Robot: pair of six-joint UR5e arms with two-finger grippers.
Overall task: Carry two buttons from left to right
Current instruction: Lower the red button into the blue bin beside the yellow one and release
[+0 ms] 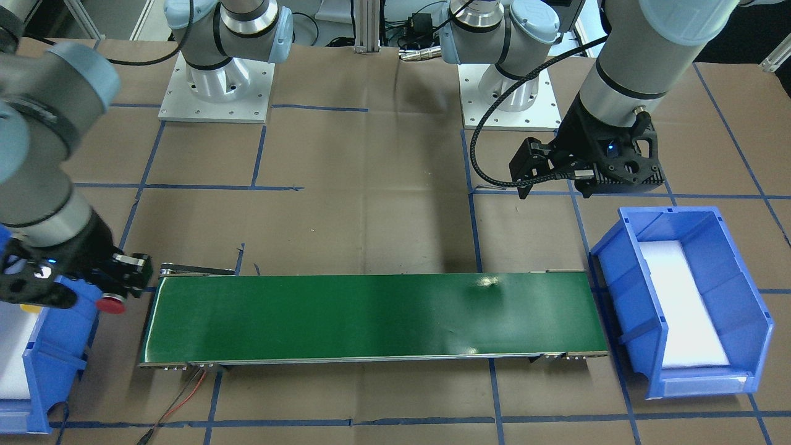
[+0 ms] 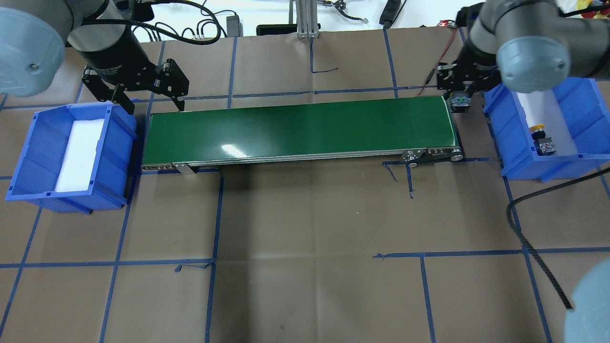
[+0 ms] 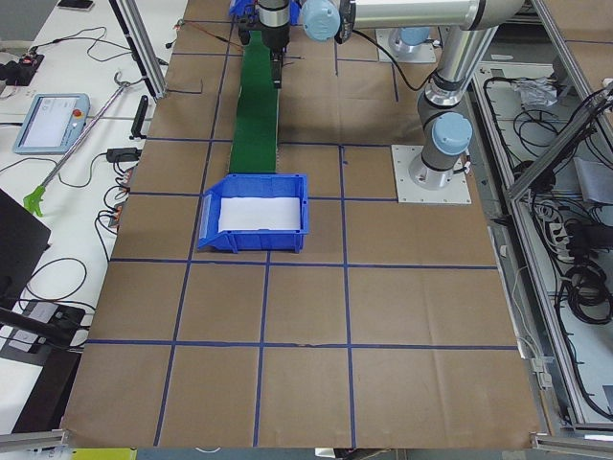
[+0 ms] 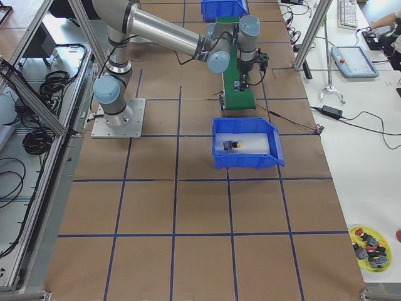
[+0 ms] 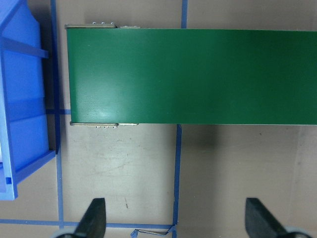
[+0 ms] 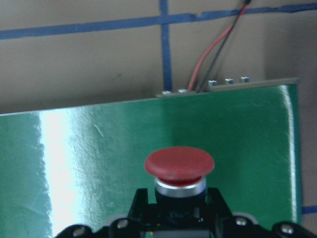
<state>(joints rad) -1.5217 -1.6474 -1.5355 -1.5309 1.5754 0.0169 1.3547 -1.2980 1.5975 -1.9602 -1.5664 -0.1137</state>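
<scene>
My right gripper (image 2: 460,102) is shut on the red-capped button (image 6: 179,166), held between the green conveyor belt's (image 2: 295,128) right end and the right blue bin (image 2: 548,166). The red cap also shows in the front view (image 1: 111,303). The yellow-capped button (image 2: 539,128) lies on white foam inside that bin, and also shows in the exterior right view (image 4: 232,145). My left gripper (image 2: 156,107) is open and empty, hovering behind the belt's left end; its fingers (image 5: 94,218) frame bare table.
A blue bin with only white foam (image 2: 28,162) stands left of the belt. Red and black wires (image 1: 185,395) trail from the belt's right end. The arm bases (image 1: 216,93) stand behind the belt. A yellow dish of spare buttons (image 4: 369,246) sits far off.
</scene>
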